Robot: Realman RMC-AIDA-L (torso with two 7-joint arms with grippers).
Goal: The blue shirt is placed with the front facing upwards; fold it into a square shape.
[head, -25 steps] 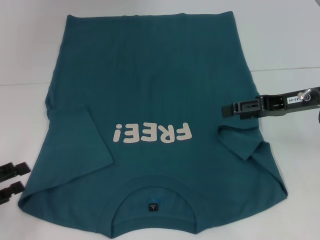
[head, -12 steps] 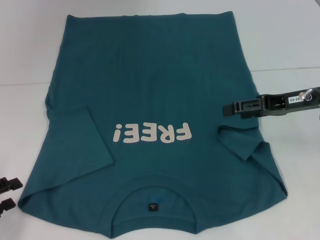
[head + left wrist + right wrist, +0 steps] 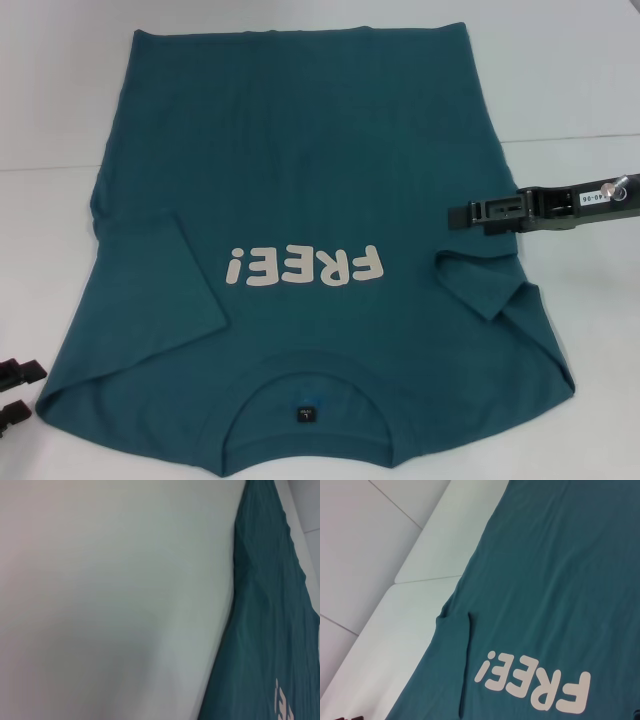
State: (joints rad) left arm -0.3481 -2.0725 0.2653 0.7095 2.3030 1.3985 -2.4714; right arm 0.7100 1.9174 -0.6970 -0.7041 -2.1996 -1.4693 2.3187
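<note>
A: Right hand (image 3: pixel 462 216) first. It reaches in from the side and hovers over the blue shirt (image 3: pixel 300 180), just beyond the tucked-in right sleeve (image 3: pixel 490 285). Fingers are wide open, nothing between them.

B: Gripping cloth?

A: Not that I can see. It hangs above the fabric edge, no pinch or lift showing.

B: And the other one?

A: Left hand (image 3: pixel 18 390) sits low on the tabletop (image 3: pixel 560 80), just off the shirt's shoulder corner on that side. Two dark fingers show with a gap between them, so it stands open, holding nothing.

B: The shirt itself?

A: Spread flat on the tabletop, front up, "FREE!" lettering (image 3: pixel 305 266) showing, collar and neck label (image 3: pixel 305 414) nearest the robot, hem at the far side. Both sleeves lie turned inward onto the body; left sleeve (image 3: pixel 165 275) flat beside the lettering.

B: So progress?

A: Early, I judge. Sleeves in; side folds and the hem-to-collar fold remain before any square.
</note>
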